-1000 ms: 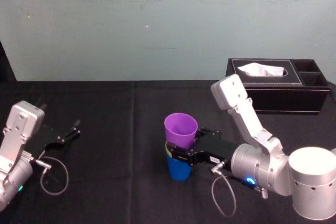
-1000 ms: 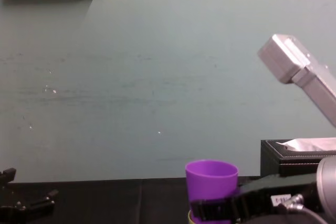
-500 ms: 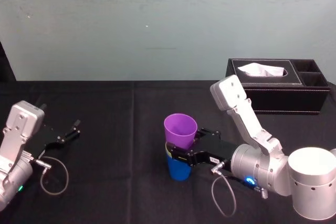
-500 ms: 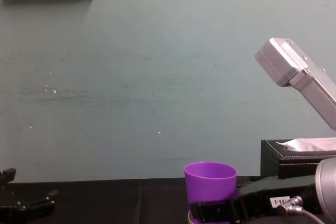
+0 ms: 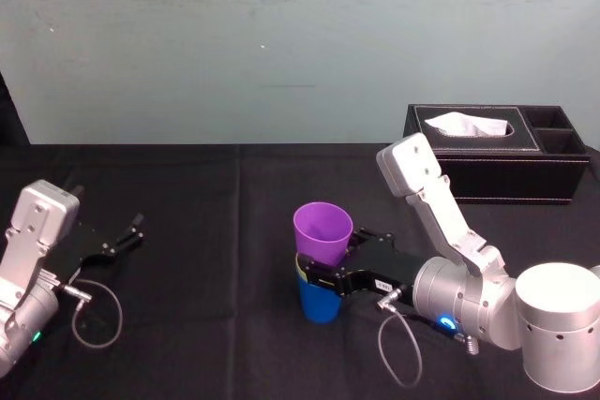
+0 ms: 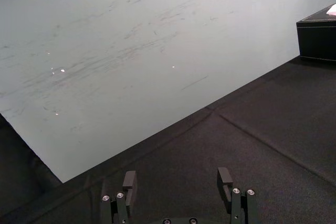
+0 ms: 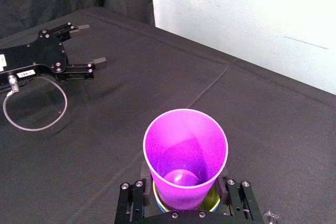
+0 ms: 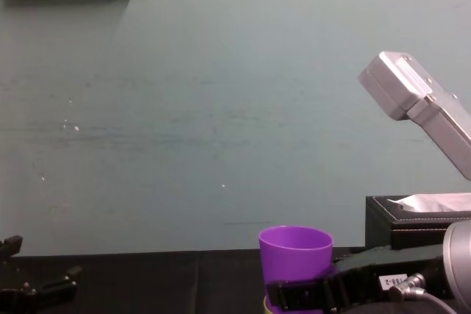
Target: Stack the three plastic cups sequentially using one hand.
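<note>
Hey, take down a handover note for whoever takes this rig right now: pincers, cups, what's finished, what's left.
Right pincer: shut on the purple cup, low on its wall, mid-table.
Left pincer: open, empty, parked over the black cloth at the robot's left.
Cups: one stack. The blue cup stands on the cloth, the yellow-green cup sits inside it with just its rim showing, and the purple cup is on top.
Done: yellow-green nested in blue.
Left: purple stands well above the others, and I cannot tell if it is fully seated. Probably press it home if needed, open the right pincer and back off without tipping the stack.

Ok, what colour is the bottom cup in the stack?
The bottom cup is blue, clearest in the head view.
</note>
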Controlling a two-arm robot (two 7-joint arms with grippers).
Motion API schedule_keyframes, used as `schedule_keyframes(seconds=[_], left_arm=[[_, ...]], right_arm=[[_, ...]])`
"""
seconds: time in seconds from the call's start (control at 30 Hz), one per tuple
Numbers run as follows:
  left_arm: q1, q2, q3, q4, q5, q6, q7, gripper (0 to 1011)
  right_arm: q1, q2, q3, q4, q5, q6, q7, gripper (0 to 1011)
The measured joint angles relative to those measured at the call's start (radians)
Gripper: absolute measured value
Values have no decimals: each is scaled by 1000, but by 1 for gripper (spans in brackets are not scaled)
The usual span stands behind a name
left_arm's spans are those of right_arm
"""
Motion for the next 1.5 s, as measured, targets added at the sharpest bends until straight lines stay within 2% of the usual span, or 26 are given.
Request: schedule_keyframes(seconds=[0.17, 0.57, 1.13, 1.37, 1.5], left_arm=[[0, 0, 0, 0, 0, 0, 0, 1000], [0, 0, 0, 0, 0, 0, 0, 1000], [0, 0, 0, 0, 0, 0, 0, 1000], [0, 0, 0, 0, 0, 0, 0, 1000], [0, 0, 0, 0, 0, 0, 0, 1000]], right_arm=[[0, 0, 1, -1, 1, 0, 0, 707], [0, 0, 1, -1, 1, 1, 0, 1003], [-2, 1, -2, -4, -5, -4, -1, 1003], [-22, -5, 16, -23, -12, -56, -21, 1003], [-45, -19, 43, -35, -11, -113, -44, 1003]])
